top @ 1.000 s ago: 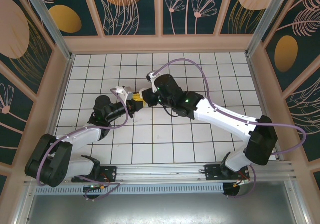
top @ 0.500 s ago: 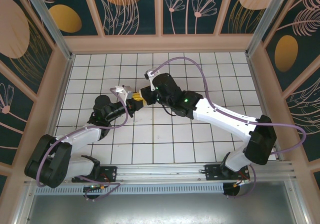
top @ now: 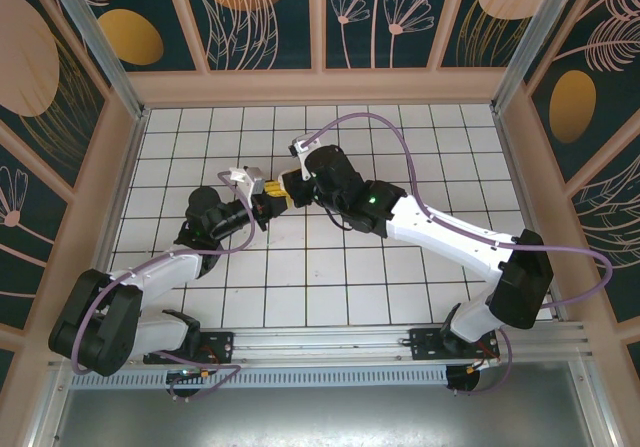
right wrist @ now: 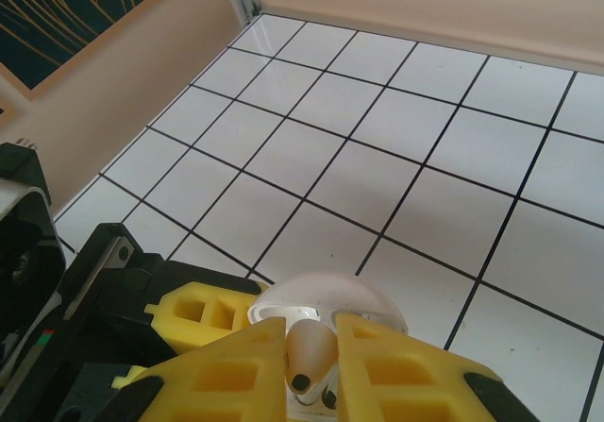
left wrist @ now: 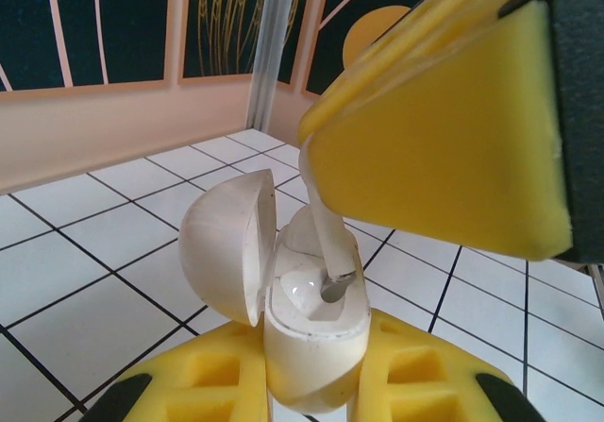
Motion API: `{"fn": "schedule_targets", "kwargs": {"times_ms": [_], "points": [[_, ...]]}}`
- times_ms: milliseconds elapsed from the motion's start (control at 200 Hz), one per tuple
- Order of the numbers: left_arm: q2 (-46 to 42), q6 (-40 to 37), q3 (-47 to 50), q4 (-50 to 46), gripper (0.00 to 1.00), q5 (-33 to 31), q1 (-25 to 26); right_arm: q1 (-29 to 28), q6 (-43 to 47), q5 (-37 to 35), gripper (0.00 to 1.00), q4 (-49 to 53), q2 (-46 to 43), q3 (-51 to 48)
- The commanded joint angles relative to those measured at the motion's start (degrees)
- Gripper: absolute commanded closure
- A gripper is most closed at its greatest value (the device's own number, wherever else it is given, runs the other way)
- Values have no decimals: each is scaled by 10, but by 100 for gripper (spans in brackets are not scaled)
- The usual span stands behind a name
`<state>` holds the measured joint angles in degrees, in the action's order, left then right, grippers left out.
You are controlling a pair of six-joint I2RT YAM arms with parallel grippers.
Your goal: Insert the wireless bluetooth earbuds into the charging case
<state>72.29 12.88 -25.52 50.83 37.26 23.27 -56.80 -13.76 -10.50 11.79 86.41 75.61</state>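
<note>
A: Two grippers meet over the middle of the tiled table (top: pixel 300 307); left gripper (left wrist: pixel 314 370) pressed onto the lower body of the charging case (left wrist: pixel 316 332), one yellow finger on each side; case upright, lid (left wrist: pixel 226 247) hinged open to the left.

B: Agreed; right gripper (right wrist: pixel 310 339) pinches one earbud (right wrist: pixel 307 358) between its yellow pads; in the left wrist view the stem points down into the open mouth of the case, tip at a socket; seated or not, cannot tell.

A: Other socket?

B: Glossy pale shape beside the stem; earbud or bare socket, cannot tell; tiles show behind the case; whether it touches the table, cannot tell.
</note>
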Motion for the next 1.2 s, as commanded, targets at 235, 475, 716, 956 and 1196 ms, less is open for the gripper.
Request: {"fn": "schedule_targets", "kwargs": {"times_ms": [235, 475, 716, 956, 1196], "points": [[-16, 20, -22, 30, 90, 0, 4, -20, 39, -50, 83, 18, 3, 2], [-19, 21, -27, 28, 90, 0, 4, -36, 52, -87, 83, 39, 13, 12], [-23, 19, -29, 20, 90, -3, 4, -59, 84, -112, 83, 51, 19, 20], [-35, 2, -27, 4, 90, -11, 4, -66, 95, -145, 83, 90, 25, 39], [-36, -3, -27, 0, 90, -12, 4, -68, 94, -87, 81, 73, 19, 35]]}}
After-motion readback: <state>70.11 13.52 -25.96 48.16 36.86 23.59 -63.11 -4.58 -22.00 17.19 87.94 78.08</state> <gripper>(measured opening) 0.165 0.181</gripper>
